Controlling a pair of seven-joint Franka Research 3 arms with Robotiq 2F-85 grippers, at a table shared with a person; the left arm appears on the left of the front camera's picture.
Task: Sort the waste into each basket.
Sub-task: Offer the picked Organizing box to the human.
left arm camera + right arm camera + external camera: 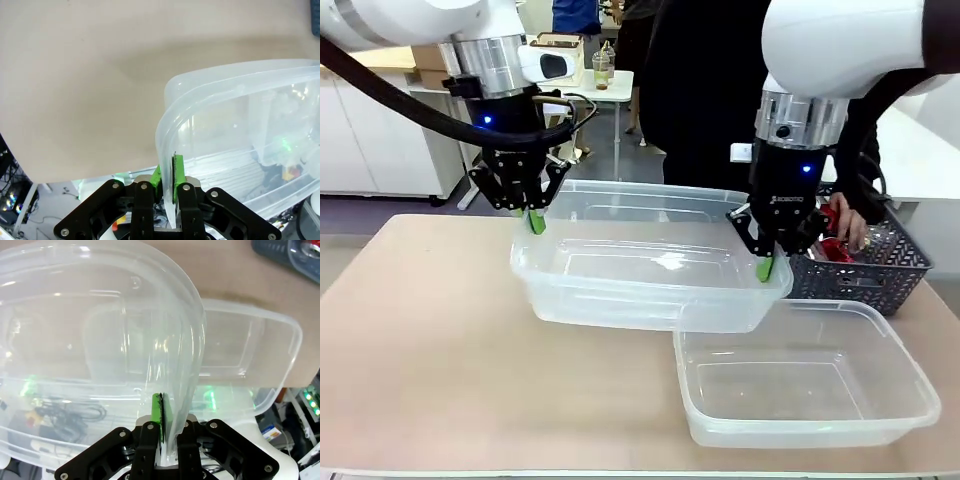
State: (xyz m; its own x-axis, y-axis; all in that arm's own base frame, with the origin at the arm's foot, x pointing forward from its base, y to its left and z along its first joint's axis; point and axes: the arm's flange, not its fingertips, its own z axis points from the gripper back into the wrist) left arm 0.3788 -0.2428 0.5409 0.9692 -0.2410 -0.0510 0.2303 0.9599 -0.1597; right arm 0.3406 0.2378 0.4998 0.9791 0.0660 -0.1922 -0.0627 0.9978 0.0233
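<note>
Tan table (pixel 420 350) below; arms point down, left gripper (pixel 535 222) and right gripper (pixel 765 268) each clamped on clear tub (pixel 650 300), rim between jaws

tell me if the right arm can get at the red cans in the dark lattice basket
Probably not: the right gripper is shut on the rim of the clear plastic tub, and a person's hand is over the red cans.

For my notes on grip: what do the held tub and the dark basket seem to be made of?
Tub: clear plastic, glossy; the table shows through it and light glints on its walls. Basket: probably moulded plastic, dark blue-grey, matt; its sides are a lattice.
</note>
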